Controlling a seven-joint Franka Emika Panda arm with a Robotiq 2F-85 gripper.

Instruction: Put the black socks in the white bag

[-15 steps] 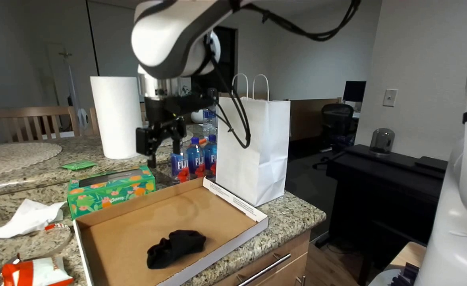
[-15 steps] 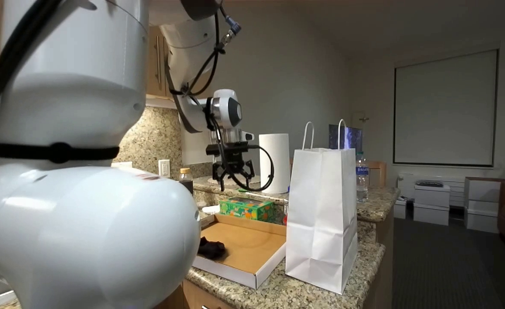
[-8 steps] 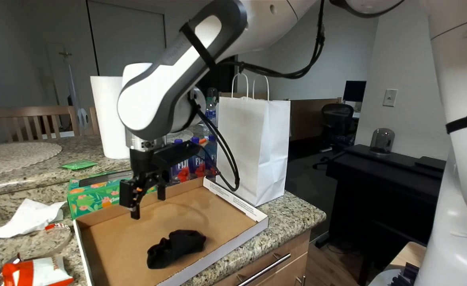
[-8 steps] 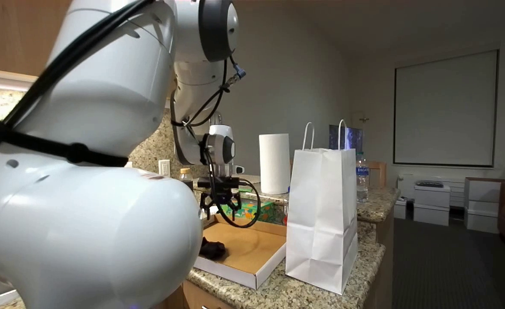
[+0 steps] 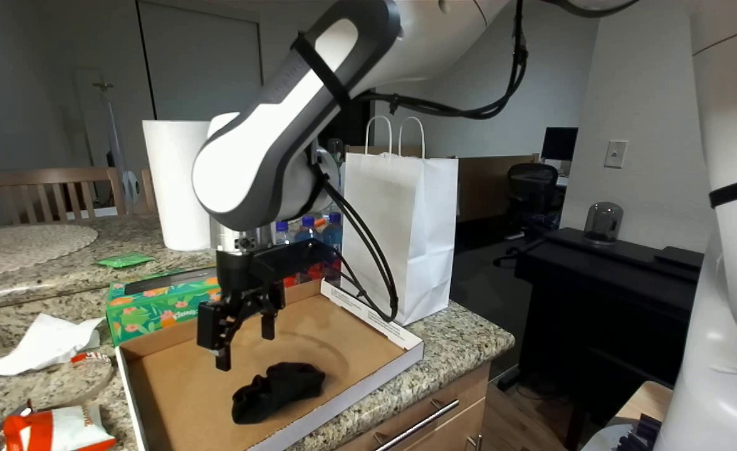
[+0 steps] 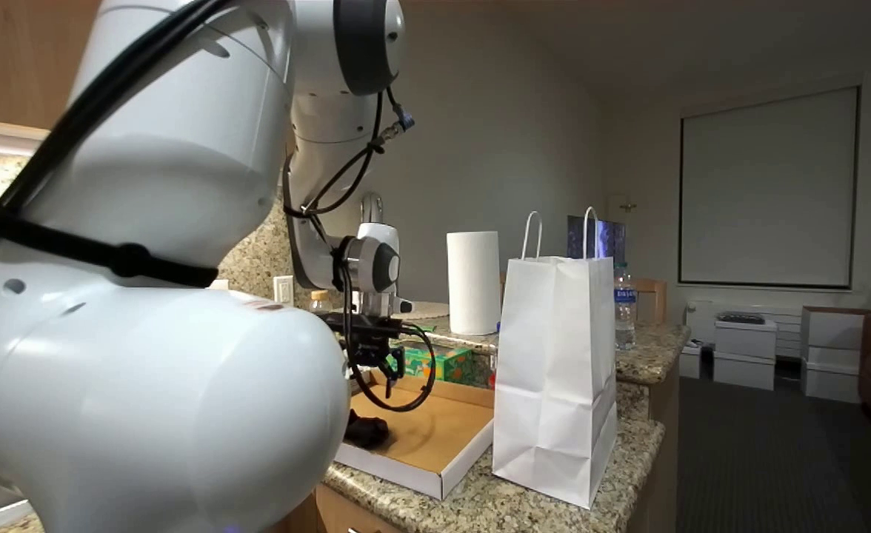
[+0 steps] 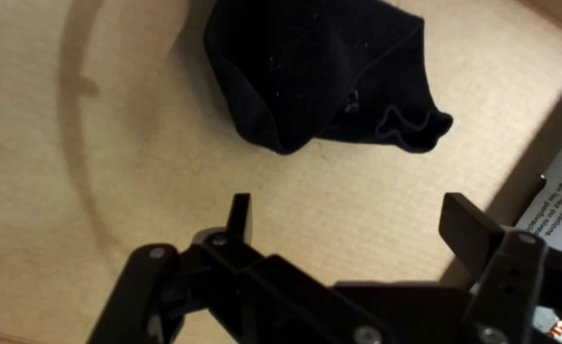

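Black socks (image 7: 317,71) extend past the wrist view's top edge.

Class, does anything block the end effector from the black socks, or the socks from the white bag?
Nothing visible stands between the end effector and the black socks. Between the socks and the white bag rises the cardboard tray's low wall.

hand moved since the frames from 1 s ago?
Yes, mostly down. In an exterior view, the hand reached only to about the top edge of the tissue box; now it reaches well below that.
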